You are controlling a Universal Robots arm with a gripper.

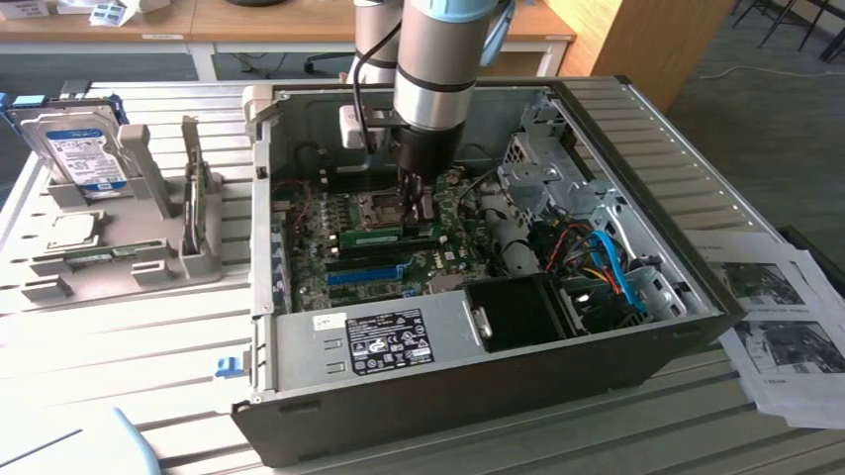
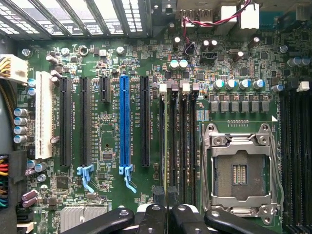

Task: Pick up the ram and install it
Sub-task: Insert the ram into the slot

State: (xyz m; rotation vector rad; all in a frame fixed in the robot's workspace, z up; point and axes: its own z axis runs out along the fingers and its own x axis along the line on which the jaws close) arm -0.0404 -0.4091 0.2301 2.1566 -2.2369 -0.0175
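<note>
The arm (image 1: 436,59) points straight down, its hand (image 1: 424,218) low, fingers (image 2: 159,196) pressed nearly together.

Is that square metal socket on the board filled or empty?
Empty: the socket shows bare contacts inside its metal frame, no chip.

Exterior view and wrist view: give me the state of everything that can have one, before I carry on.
computer case: on its side, panel off.
gripper: shut on the ram, inside the computer case.
ram: on edge at the memory slots; cannot tell if fully seated.
processor socket: empty.
blue expansion slot: empty.
hard drive: upright in the grey stand.
processor chip: flat on the grey stand.
</note>
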